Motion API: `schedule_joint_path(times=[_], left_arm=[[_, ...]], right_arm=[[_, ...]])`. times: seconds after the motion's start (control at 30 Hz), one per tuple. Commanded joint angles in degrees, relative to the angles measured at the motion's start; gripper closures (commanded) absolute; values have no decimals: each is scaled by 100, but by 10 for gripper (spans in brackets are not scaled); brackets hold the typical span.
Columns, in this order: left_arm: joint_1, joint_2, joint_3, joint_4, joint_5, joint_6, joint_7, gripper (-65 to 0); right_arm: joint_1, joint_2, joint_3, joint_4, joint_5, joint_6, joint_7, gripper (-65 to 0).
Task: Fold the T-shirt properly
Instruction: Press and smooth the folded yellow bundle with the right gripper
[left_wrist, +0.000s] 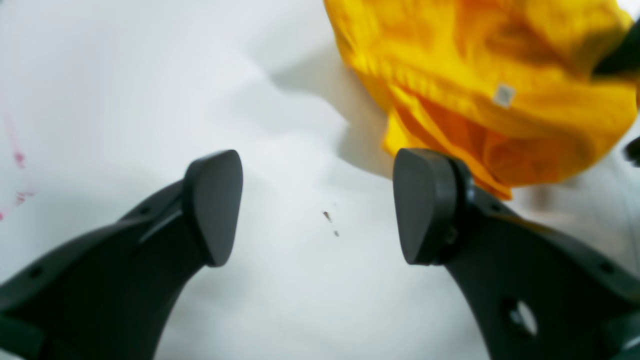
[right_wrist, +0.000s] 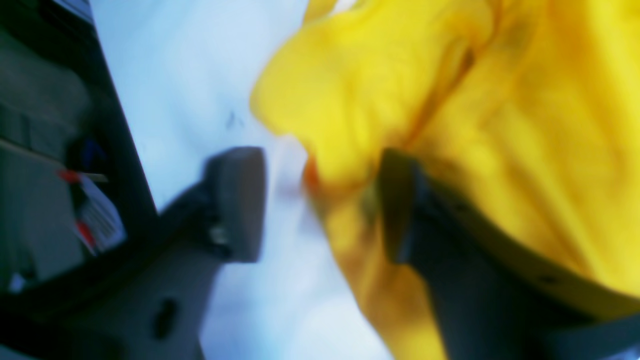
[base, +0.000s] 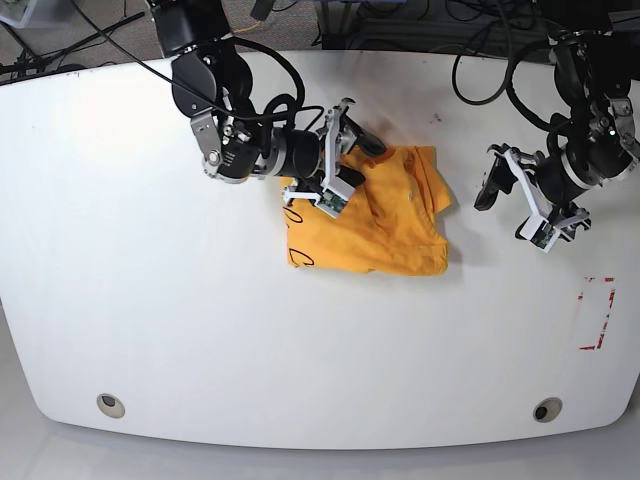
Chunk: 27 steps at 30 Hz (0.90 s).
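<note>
The orange-yellow T-shirt (base: 385, 220) lies crumpled in a rough square at the middle of the white table (base: 150, 300), with thin black line markings at its left edge. My right gripper (base: 352, 165) is over the shirt's upper left corner. In the right wrist view it is open (right_wrist: 317, 205), with a fold of the shirt (right_wrist: 450, 100) lying between the fingers and against the right finger (right_wrist: 400, 215). My left gripper (base: 488, 188) is open and empty, to the right of the shirt. In the left wrist view it hangs (left_wrist: 320, 207) over bare table, with the shirt (left_wrist: 490, 75) beyond it.
A red tape outline (base: 597, 312) marks the table at the right. Two round holes (base: 110, 404) (base: 545, 410) sit near the front edge. Cables run along the back edge. A small white label (left_wrist: 503, 95) shows on the shirt.
</note>
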Motion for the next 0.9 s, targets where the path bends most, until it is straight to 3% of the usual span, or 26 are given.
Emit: schedule_joint_path(times=[0.0,0.07,0.27,0.43,0.57,0.67,0.87], left_arm=[[-17,-55,-26,110,-67,-8,-68,-439],[-17,-55,-26,110,-67,-8,-68,-439],[27,-73,-26,110,-67,-8,-50,-439],[106,-99,-26,119,-67,-8,-50,-439],[124,-205,-26,154,-67,-8,-50,-439],[124,-240,9,277,-67,-8,-50,-439],[124,-266,378,382,-32,-8,-59,-439]], right_arm=[[185,-214,-182,-224,-20,35,450,-266],[326,-407,-358,-444,-327,26,625,-250],[634,-1172,-587,-796,-1365,-484,696,-230],[836,-1418,-613,-971,-1558,-492,696,-265],[862,-1330,-507,-725,-1154,-457,696,-346],[862,-1040,55,-444,-714,-457,696,-403],[1056,-486,1040,-426,77,-457,696,-373]])
